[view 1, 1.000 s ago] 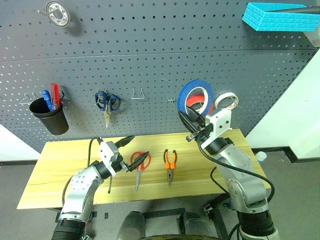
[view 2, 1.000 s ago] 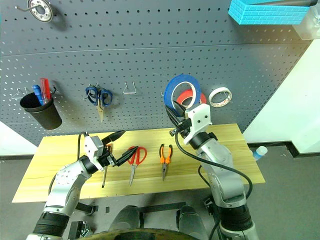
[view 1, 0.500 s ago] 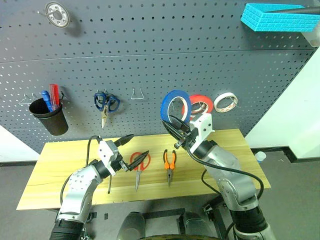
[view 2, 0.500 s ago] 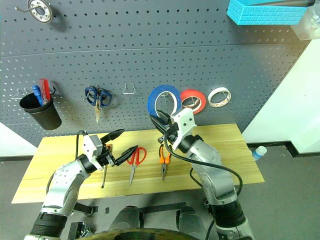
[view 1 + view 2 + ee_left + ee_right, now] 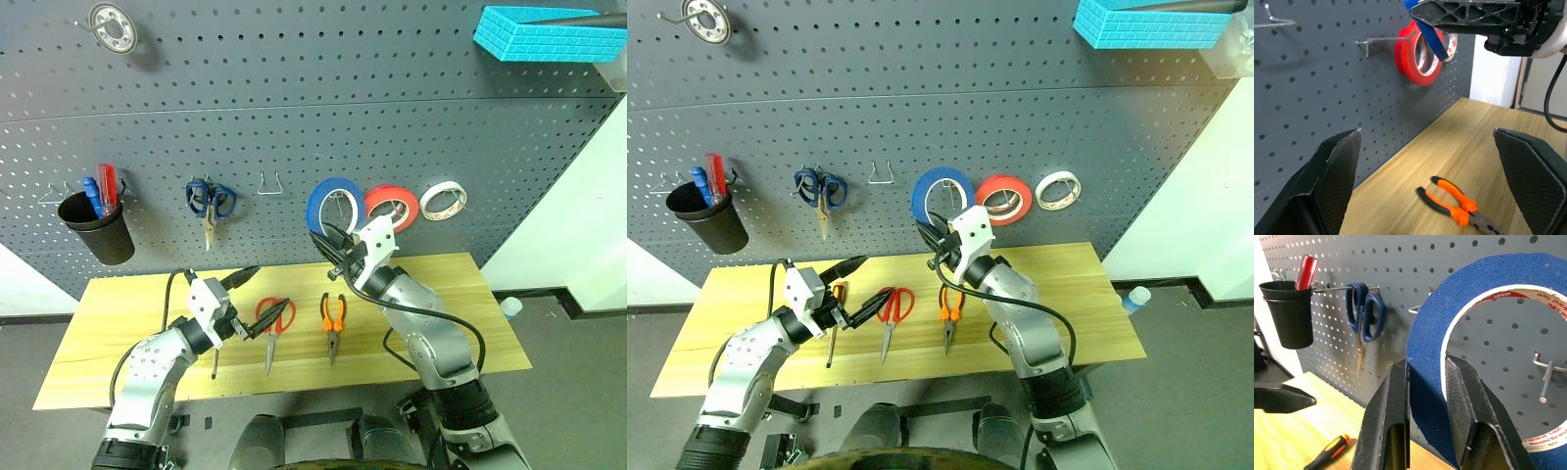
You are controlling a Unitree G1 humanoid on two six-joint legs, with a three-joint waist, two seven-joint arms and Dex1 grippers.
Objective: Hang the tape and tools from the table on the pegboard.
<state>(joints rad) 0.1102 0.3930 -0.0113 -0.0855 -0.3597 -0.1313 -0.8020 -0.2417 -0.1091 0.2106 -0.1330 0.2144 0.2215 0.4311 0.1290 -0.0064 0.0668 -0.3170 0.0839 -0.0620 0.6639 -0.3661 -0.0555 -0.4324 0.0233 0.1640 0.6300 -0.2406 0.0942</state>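
The right gripper (image 5: 330,247) covers the lower part of the blue tape (image 5: 331,201), and in the right wrist view the roll is cut off by the picture's edge. The thin screwdriver (image 5: 834,323) lies mostly behind the left gripper (image 5: 854,289), so only a part of its handle and shaft can be seen. The tips of the red screwdriver (image 5: 107,184) and the blue one (image 5: 91,193) are hidden inside the black cup (image 5: 98,229).
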